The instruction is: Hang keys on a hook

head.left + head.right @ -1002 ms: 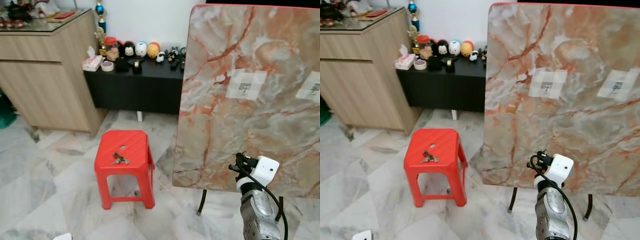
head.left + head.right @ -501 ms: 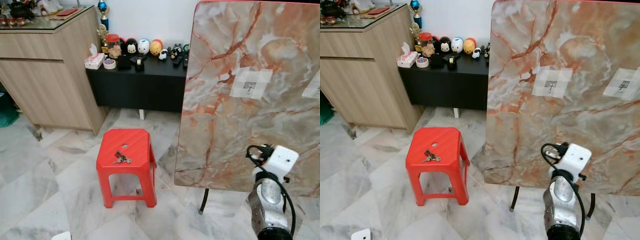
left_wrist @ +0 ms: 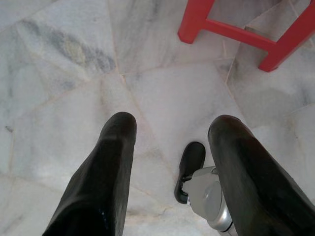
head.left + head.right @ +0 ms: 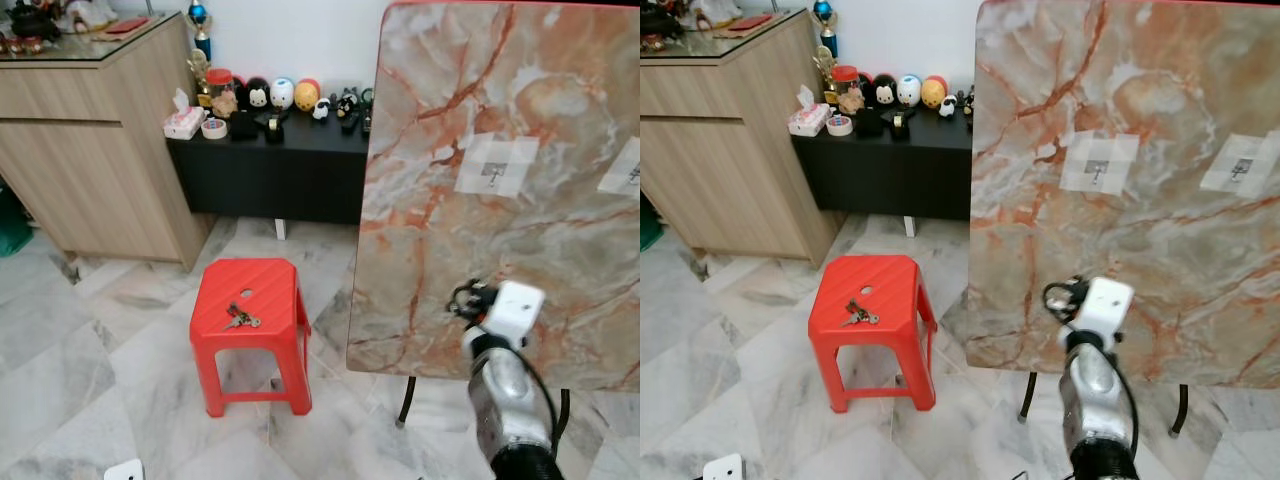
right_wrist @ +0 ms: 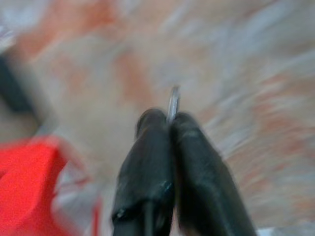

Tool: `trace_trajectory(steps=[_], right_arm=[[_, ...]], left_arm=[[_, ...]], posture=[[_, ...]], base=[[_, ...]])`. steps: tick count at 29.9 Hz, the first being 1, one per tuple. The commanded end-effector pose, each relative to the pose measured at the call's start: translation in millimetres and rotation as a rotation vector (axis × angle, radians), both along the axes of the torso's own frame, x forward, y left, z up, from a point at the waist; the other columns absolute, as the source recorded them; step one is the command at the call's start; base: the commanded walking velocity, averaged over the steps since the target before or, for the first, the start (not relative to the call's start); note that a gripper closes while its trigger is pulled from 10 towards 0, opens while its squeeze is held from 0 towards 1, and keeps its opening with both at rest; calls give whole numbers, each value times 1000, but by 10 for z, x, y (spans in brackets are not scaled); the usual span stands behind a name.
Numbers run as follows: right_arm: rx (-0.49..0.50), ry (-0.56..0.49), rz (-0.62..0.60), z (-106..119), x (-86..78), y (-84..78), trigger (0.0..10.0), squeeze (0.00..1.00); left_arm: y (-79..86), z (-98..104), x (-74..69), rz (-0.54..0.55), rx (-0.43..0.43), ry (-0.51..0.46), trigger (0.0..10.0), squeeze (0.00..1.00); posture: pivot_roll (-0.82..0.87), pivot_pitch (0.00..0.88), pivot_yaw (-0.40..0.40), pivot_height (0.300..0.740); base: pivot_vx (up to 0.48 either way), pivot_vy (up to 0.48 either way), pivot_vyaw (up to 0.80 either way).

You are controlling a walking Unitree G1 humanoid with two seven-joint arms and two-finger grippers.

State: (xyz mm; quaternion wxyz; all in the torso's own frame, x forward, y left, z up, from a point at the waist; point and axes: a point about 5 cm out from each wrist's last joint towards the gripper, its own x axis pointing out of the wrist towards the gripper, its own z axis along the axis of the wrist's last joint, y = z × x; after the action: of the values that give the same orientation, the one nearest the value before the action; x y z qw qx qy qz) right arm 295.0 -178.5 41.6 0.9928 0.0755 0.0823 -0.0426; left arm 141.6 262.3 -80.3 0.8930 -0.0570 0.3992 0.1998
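A small bunch of keys (image 4: 240, 319) lies on the top of a red plastic stool (image 4: 250, 300). To its right a marble-patterned board (image 4: 500, 200) stands upright with two small hooks (image 4: 493, 173) (image 4: 631, 176) on white tape patches. My right arm's white wrist (image 4: 508, 310) is raised before the board's lower part. In the blurred right wrist view my right gripper (image 5: 170, 116) is shut, and a thin metal sliver (image 5: 173, 101) pokes out between its tips. My left gripper (image 3: 172, 123) hangs open over the floor beside the stool's legs (image 3: 236, 34).
A wooden cabinet (image 4: 95, 150) stands at the left, and a low black bench (image 4: 270, 170) with small figurines runs along the back wall. The board rests on thin black legs (image 4: 404, 402). Marble floor tiles (image 4: 90, 390) spread around the stool. My own foot (image 3: 189, 162) is below the left gripper.
My right arm swung right half a second ago and has come back left, now nearer the board's left part. The keys still lie on the stool.
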Motion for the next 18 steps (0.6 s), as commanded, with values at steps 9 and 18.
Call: trace_trajectory(steps=[9,18], right_arm=[[-8,-21,-8,86,17,-93,10000,0],[-149,-66,38,29,-379,-225,10000,0]], left_arm=[[-14,-19,-39,-1,-6,10,10000,0],[7,-21,-62,1,-7,13,10000,0]], posture=[[26,0,-33,740],[19,0,-31,740]], base=[[0,0,0],[0,0,0]])
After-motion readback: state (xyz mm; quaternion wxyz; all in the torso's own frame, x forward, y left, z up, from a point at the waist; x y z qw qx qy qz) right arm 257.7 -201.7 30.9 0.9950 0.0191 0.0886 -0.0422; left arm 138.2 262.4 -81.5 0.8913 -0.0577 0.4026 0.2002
